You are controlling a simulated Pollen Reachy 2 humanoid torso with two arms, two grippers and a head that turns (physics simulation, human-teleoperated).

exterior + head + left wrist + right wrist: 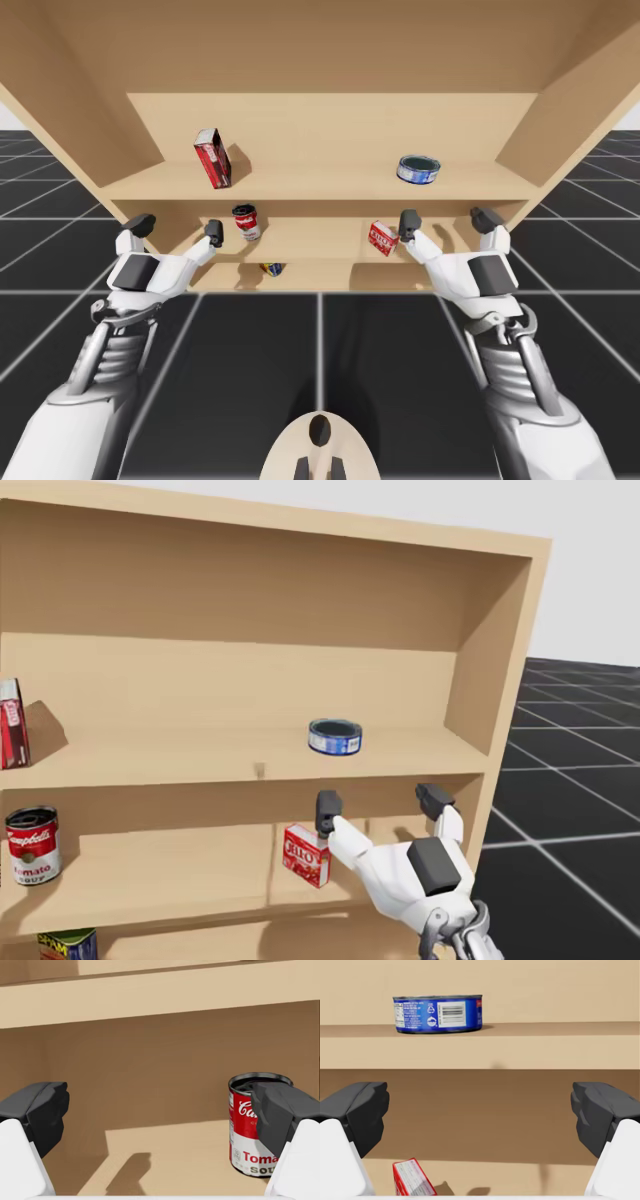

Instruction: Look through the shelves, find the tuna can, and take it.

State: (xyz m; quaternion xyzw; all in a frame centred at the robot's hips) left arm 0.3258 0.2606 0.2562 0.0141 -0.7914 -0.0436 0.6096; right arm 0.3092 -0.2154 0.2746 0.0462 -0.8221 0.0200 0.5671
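Left tool (177, 228) and right tool (448, 220) both spread wide, empty.
Flat blue can (418, 169) sits on the upper shelf (300, 185), above the right tool (the left one faces a red-and-white can (242, 1160)).

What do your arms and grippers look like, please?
Both arms are alike. The left gripper and right gripper each have a glossy white body with a dark grey panel on its back and two white jaws capped with dark grey blocky tips. Behind each comes a ribbed grey wrist with thin rods or cables, then a smooth white forearm. I see no markings.
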